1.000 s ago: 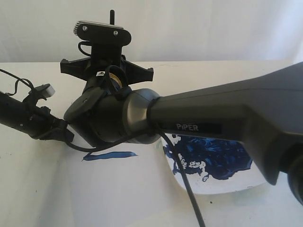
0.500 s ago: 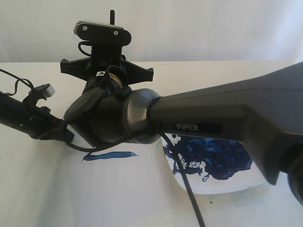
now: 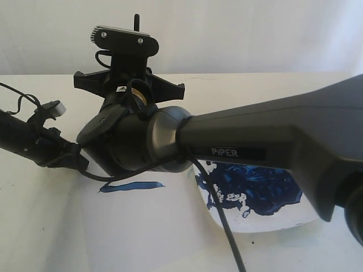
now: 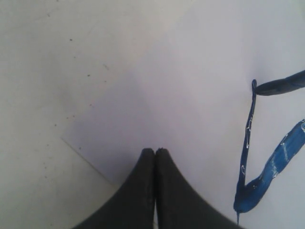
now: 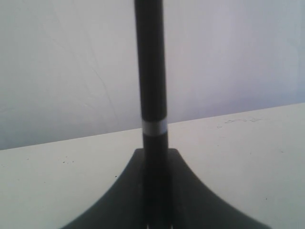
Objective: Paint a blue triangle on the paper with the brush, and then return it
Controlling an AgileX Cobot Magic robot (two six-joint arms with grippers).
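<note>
In the right wrist view my right gripper (image 5: 155, 155) is shut on the brush (image 5: 151, 71), whose black handle with a silver band stands up between the jaws; its bristle tip is hidden. In the exterior view only the handle's end (image 3: 135, 20) shows above the wrist camera. My left gripper (image 4: 155, 150) is shut and empty, over the paper (image 4: 190, 71) near its edge. Dark-blue strokes of the blue triangle (image 4: 279, 160) lie on the sheet beside it. From outside, one flat stroke (image 3: 133, 186) shows on the paper (image 3: 142, 226); the rest is behind the right arm.
A white plate (image 3: 266, 228) with a big dark-blue paint blotch (image 3: 255, 190) sits right of the paper. The bulky right arm (image 3: 255, 136) spans the middle, a black cable (image 3: 224, 221) hanging from it. The left arm (image 3: 28, 139) lies at the left over the cream tabletop (image 4: 33, 95).
The right wrist with its camera has shifted very slightly; the strokes, the plate and the left arm look the same.
</note>
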